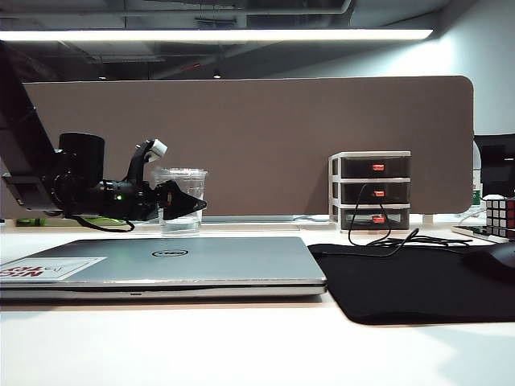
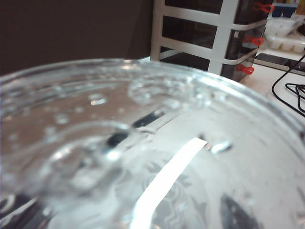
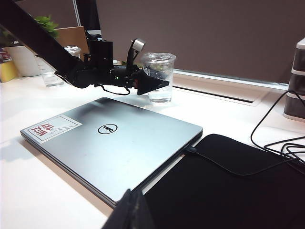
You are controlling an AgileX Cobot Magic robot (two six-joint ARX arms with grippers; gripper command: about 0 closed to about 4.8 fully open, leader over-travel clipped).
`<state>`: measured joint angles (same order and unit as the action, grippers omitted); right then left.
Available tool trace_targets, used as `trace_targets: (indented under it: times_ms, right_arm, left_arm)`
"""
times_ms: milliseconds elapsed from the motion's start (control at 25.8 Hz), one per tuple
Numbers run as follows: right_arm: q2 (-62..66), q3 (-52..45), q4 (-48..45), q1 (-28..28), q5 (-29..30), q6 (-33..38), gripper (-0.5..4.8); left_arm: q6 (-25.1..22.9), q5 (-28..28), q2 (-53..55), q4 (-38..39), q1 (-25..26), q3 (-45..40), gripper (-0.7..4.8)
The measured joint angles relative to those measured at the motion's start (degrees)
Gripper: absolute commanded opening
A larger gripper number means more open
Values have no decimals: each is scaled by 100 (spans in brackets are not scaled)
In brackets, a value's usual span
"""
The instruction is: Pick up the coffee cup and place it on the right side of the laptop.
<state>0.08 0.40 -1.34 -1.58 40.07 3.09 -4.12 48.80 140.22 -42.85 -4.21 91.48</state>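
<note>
The coffee cup, clear plastic with a flat lid, stands upright on the white table just behind the closed silver laptop. My left gripper reaches in from the left at cup height and is open. Its near black finger crosses the front of the coffee cup, and the wrist camera sits up beside the rim. The lid of the coffee cup fills the left wrist view, hiding the jaws. My right gripper hangs shut over the near corner of the laptop, far from the cup.
Right of the laptop lies a black desk mat with a black cable across it. A three-drawer organiser stands behind the mat, a Rubik's cube at far right. A brown partition closes the back. Another clear cup stands far left.
</note>
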Motion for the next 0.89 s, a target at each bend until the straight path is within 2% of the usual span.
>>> trace_targets:
  times_ms: [232,348,464,542,890]
  right_arm:
    - [0,0,-4,0,2,-13,-1]
    - [0,0,-2,0,2,-13,-1]
    - [0,0,-2,0,2,-13,-1]
    - [0,0,-2,0,2,-13,-1]
    - [0,0,44,-2,2,-13,-1]
  left_arm:
    - [-37,-94,35,-37,-7,44,479]
    - [-35,-96,35,-317,-9,44,479]
    - [-22,68,35,-555,-9,44,392]
    - [-20,208,35,-608,-9,44,374]
    - [31,629,35,-614,-11,39,369]
